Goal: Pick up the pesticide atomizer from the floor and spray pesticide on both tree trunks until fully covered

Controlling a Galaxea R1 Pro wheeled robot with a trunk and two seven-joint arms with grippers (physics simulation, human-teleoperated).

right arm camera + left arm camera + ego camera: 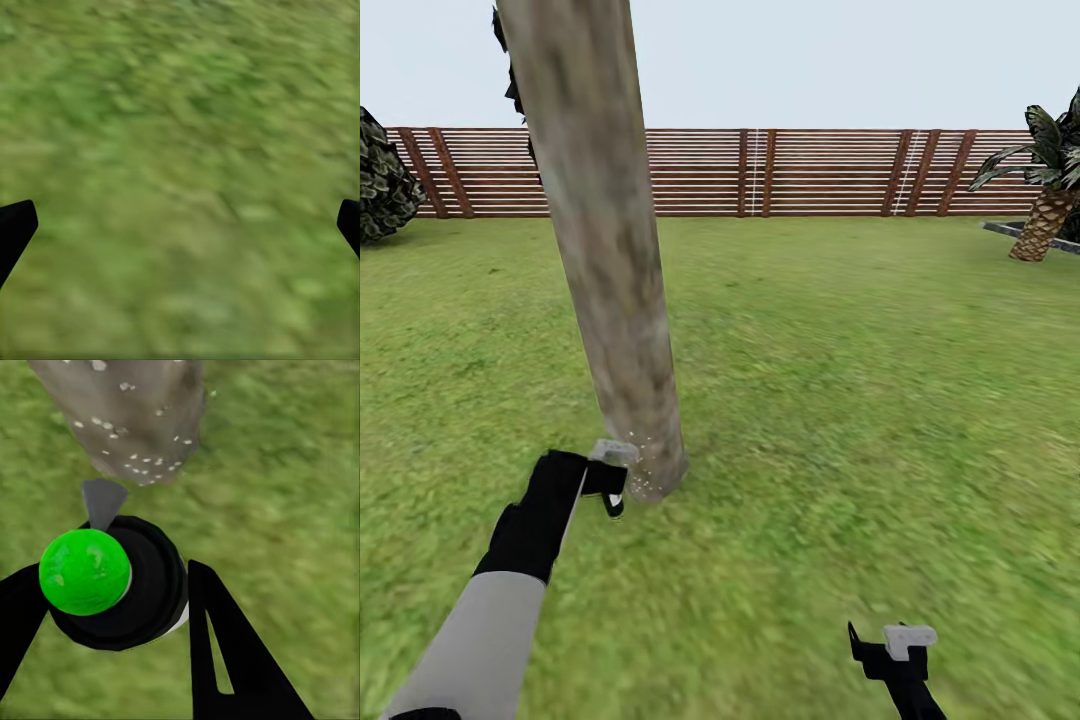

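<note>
The left gripper (112,615) is clamped around the pesticide atomizer (112,585) — green-capped, no label legible — its nozzle just beside the tree trunk (610,270), whose foot is flecked with pale droplets. The right gripper (180,225) hangs wide apart and empty over the grass (860,380), well apart from the trunk.

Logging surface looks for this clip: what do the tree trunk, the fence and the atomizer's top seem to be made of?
Tree trunk: matte bark, mottled beige-grey, speckled with pale droplets near its base. Fence: brown horizontal slats, probably stained wood. Atomizer: glossy green cap on a smooth black body, likely plastic; held between the left gripper's black fingers.
</note>
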